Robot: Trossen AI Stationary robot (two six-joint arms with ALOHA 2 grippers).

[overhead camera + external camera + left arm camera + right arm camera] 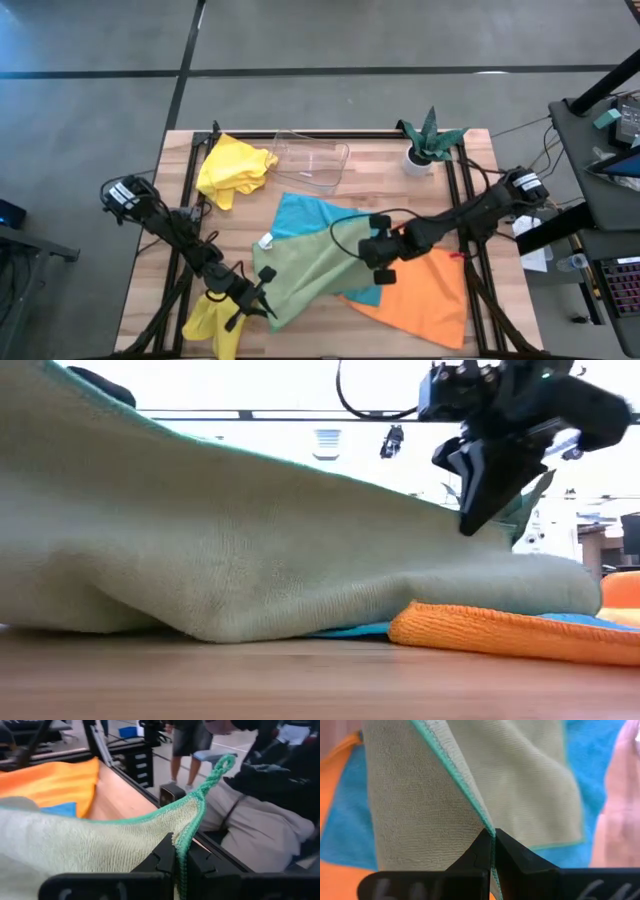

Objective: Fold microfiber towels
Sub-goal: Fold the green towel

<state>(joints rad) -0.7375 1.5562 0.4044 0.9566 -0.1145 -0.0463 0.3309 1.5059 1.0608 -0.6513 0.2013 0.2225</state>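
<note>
We see the sage green towel [312, 270] spread over the middle of the wooden table [330, 205], pinched at two opposite edges. The left gripper [262, 303] sits at the towel's seven o'clock corner, its fingers [162, 857] clamped on the green-stitched hem (the hanging loop [220, 767] sticks out just past the tips). The right gripper [378, 262] stands at the towel's three o'clock edge, jaws closed on a fold of the hem and holding it raised off the table.

Under the sage towel lies the turquoise towel [305, 215], showing toward twelve o'clock, and the orange towel [425, 295] toward four o'clock. One yellow towel [235, 168] lies crumpled near the table's ten o'clock corner, the other yellow towel [212, 322] at seven o'clock, just beside the left gripper.
</note>
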